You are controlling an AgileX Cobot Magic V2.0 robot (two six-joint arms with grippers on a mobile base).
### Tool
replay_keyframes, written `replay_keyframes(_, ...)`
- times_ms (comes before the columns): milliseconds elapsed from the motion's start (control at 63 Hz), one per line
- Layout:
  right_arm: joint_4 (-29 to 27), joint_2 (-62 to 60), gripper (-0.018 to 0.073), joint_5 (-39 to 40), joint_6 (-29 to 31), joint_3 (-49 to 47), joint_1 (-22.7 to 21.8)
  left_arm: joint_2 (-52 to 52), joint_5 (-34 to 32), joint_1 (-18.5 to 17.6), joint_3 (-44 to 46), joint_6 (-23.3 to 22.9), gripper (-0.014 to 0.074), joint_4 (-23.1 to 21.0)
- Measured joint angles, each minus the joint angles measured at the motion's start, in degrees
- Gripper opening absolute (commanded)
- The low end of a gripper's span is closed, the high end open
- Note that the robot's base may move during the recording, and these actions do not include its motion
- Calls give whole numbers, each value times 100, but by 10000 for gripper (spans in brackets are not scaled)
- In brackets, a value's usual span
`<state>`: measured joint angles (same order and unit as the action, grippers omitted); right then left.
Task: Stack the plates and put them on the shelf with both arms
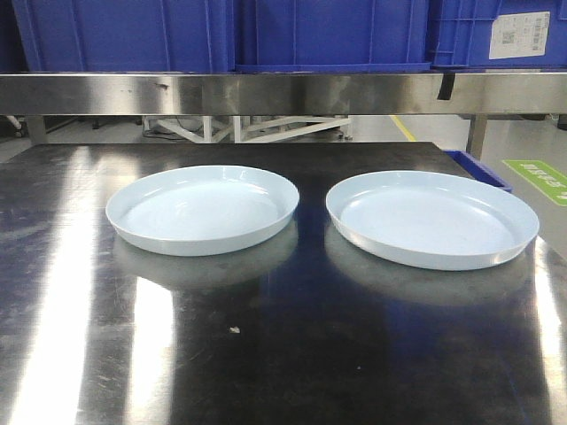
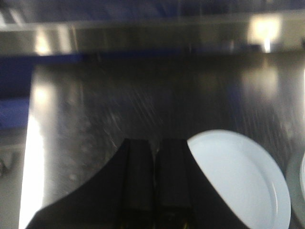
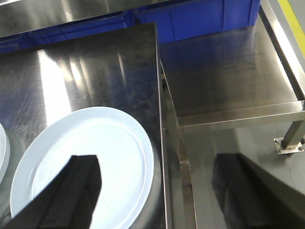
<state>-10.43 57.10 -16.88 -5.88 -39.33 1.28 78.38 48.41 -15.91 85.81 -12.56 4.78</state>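
Toward the worktop's far edge, left plate and right plate lie apart, unstacked; neither has reached the shelf. Left gripper has jaws pressed together, empty; right gripper has jaws wide, empty.

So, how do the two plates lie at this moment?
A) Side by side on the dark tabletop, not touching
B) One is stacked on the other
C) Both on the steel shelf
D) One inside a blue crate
A: the front view shows one plate and the other plate resting apart on the dark tabletop, with a strip of bare surface between them, in front of the shelf rail.
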Motion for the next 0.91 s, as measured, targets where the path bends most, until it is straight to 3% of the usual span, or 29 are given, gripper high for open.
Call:
replay_keyframes(222, 0, 0, 593, 0, 0, 0, 0, -1489, -9, 693, -12, -29, 91, 150)
replay_keyframes(413, 0, 0, 593, -10, 0, 0, 0, -2390, 2, 756, -324, -33, 91, 361)
replay_keyframes(604, 0, 0, 593, -20, 0, 0, 0, -3156, -273, 756, -1733, -113, 91, 327)
replay_keyframes(905, -10, 0, 593, -42, 0, 0, 0, -4312, -1569, 756, -4328, -202, 91, -15)
